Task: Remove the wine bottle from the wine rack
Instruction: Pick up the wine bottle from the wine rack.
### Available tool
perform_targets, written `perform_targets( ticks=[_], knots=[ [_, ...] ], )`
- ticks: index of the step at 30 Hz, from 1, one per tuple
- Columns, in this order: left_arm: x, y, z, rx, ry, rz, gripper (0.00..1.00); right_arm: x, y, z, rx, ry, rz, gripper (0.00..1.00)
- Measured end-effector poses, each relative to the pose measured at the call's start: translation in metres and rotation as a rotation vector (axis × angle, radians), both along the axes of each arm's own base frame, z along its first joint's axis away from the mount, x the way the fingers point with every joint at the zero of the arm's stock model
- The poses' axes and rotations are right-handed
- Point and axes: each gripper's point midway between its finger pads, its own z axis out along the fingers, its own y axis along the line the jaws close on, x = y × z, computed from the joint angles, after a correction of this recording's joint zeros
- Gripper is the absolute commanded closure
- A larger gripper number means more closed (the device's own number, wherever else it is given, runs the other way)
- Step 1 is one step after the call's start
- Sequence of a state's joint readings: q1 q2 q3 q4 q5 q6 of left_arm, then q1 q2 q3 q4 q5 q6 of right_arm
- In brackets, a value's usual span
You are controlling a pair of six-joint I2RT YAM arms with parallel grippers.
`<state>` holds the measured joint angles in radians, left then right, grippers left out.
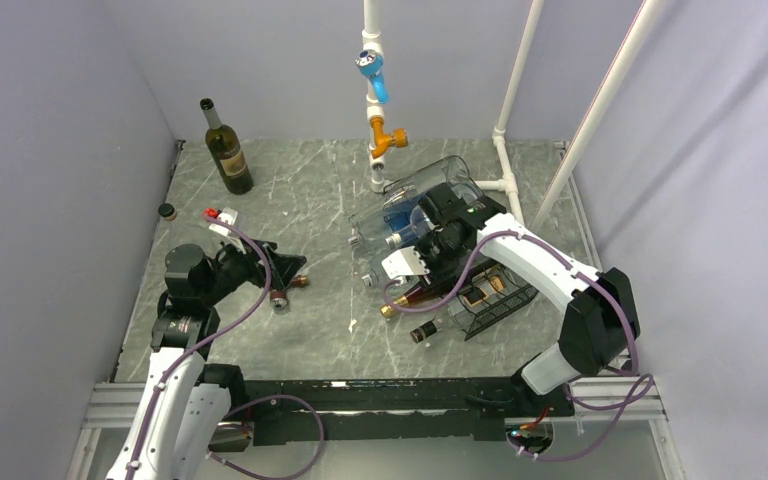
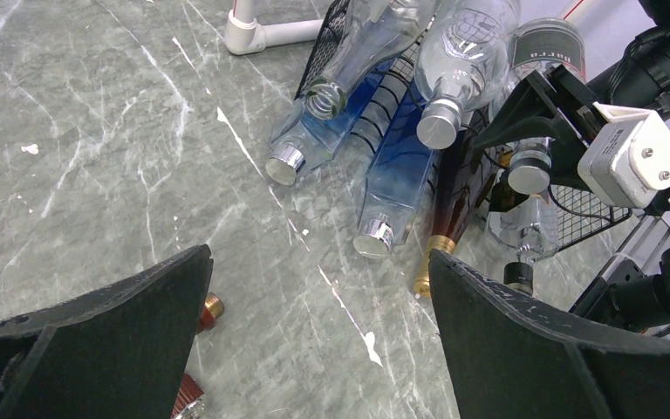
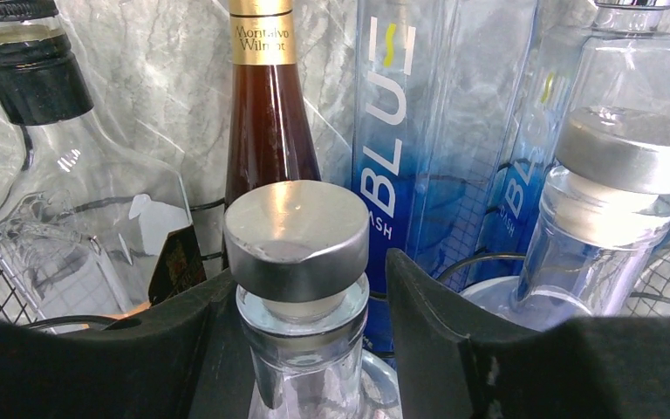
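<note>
Grasping step: the right claw [image 3: 310,279] stands narrow around the neck of the silver-capped clear bottle [image 3: 297,231], grip uncertain; next it should clamp and draw it off the wine rack [image 1: 505,300].

1. Top external: high, near edge, looking down over the whole grey marbled tabletop [image 1: 310,200];
2. Left wrist: low, facing across it to the black wire-mesh bottle rack [image 2: 598,214];
3. Right wrist: close against that rack; all three share it.

In wine rack [image 1: 500,305] (table's [image 1: 310,200] right): wine bottle [image 3: 297,240]
</note>
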<state>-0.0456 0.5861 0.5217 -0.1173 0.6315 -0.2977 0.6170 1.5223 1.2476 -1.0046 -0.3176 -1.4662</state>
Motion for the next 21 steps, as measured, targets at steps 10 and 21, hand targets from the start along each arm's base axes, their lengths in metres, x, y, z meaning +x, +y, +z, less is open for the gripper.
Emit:
perform_targets(
  ticks=[10,21],
  knots=[
    [0.0,0.0,0.0,0.0,0.0,0.001,0.01,-0.002,-0.002,-0.001,-0.012,0.007,0.009,0.95],
    [0.0,0.0,0.0,0.0,0.0,0.001,0.0,-0.007,-0.004,0.013,0.014,-0.015,0.01,1.0]
  ],
)
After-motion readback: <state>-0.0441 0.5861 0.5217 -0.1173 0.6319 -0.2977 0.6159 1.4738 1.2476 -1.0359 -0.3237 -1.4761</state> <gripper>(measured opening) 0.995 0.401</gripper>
